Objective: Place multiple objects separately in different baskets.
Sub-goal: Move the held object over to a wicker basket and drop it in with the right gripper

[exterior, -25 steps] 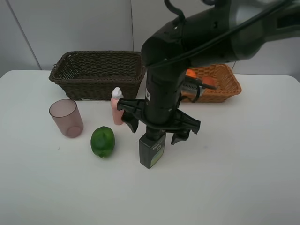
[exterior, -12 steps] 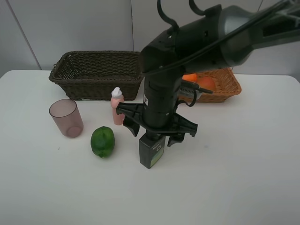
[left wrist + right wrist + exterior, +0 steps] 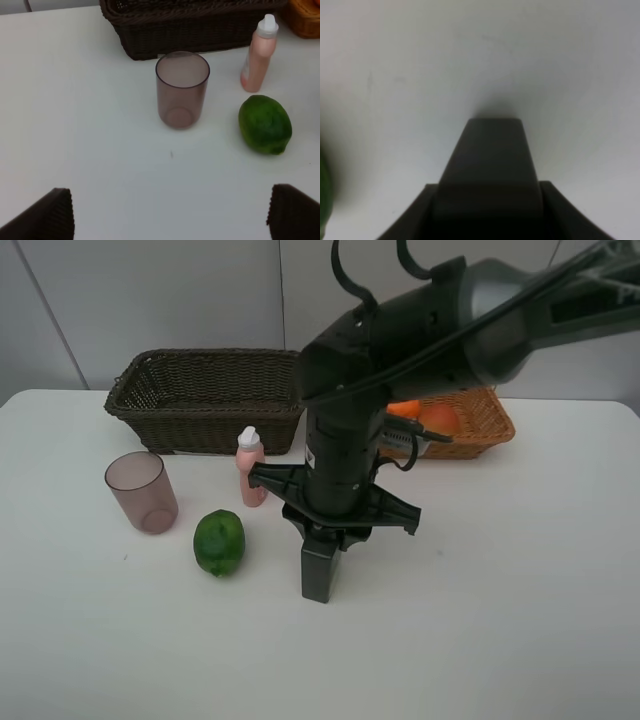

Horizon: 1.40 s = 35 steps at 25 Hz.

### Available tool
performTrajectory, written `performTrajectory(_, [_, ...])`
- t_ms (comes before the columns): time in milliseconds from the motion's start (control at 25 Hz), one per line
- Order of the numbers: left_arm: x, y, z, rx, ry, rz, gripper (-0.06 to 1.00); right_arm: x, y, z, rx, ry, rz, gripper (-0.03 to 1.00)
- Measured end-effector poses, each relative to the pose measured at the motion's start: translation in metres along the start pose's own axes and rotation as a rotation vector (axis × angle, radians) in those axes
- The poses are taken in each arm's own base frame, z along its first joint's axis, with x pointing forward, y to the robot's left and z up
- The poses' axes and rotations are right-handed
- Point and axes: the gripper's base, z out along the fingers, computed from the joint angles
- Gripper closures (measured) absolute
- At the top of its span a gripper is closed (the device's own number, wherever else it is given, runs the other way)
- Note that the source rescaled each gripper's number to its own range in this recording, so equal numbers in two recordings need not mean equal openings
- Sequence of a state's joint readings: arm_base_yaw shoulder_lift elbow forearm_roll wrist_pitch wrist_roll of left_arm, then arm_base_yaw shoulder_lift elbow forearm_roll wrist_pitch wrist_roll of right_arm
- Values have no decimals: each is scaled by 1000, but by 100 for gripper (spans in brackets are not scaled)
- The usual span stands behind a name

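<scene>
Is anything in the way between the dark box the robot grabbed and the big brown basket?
Partly. The pink bottle stands on the table between the dark box, held in the right gripper's shut jaws, and the brown basket, a bit left of the straight path. Lifting the dark box high should clear it.

Right arm (image 3: 440, 325): reaches in from the right, wrist bent straight down.
Right hand (image 3: 321, 560): vertical, pointing down, closed tight.
Left hand (image 3: 170, 215): fingers (image 3: 45, 215) spread wide apart, angled downward.
</scene>
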<state>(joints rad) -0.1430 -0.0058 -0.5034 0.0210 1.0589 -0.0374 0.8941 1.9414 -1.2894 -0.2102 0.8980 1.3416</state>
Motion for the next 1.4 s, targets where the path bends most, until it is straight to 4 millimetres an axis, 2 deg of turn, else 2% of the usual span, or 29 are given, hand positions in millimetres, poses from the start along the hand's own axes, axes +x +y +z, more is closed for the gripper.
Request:
performTrajectory(1000, [0, 0, 0, 0, 0, 0, -6, 0, 2, -1, -3, 6, -57, 96])
performTrajectory(1160, [0, 0, 0, 0, 0, 0, -6, -4, 9, -13, -4, 15, -225, 96])
performTrajectory(1400, [0, 0, 0, 0, 0, 0, -6, -20, 23, -55, 21, -6, -628, 96])
